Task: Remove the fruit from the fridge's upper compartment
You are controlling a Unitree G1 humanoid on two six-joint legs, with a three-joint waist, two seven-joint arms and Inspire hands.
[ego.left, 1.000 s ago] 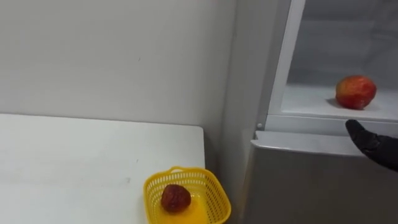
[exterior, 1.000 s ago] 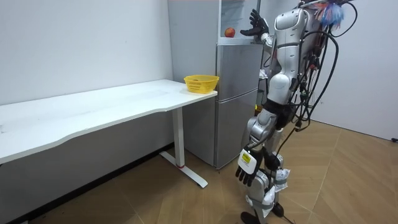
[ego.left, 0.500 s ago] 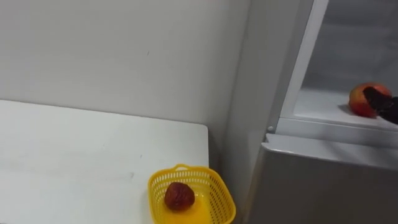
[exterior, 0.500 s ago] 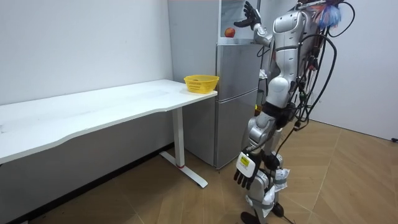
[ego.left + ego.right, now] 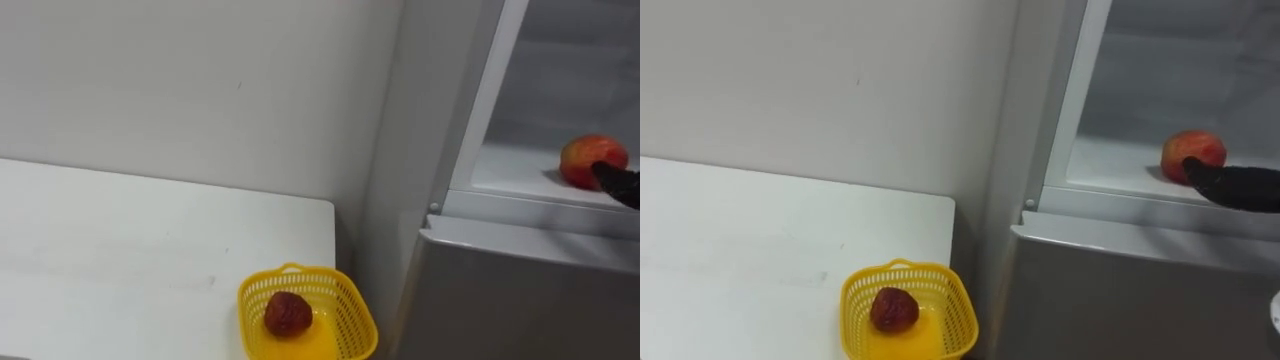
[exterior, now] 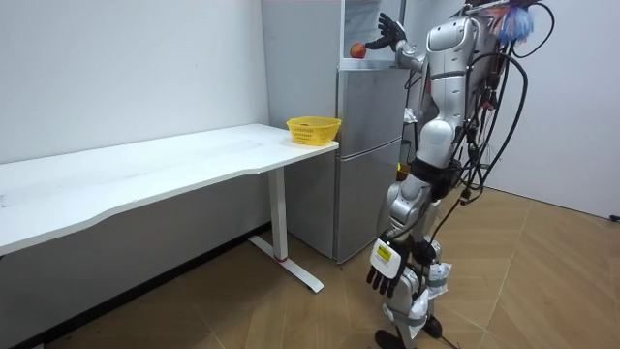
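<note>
- Reaching up from below the shelf edge since a second ago, the right hand now has its outstretched fingers against the near side of the apple, not curled round it; closing on it looks next.
- One apple, near the front edge of the upper fridge shelf.
- One yellow basket at the table corner nearest the fridge, holding one red fruit.
- Left hand hangs low, fingers relaxed.

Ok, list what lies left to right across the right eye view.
table → basket → apple → right hand
</note>
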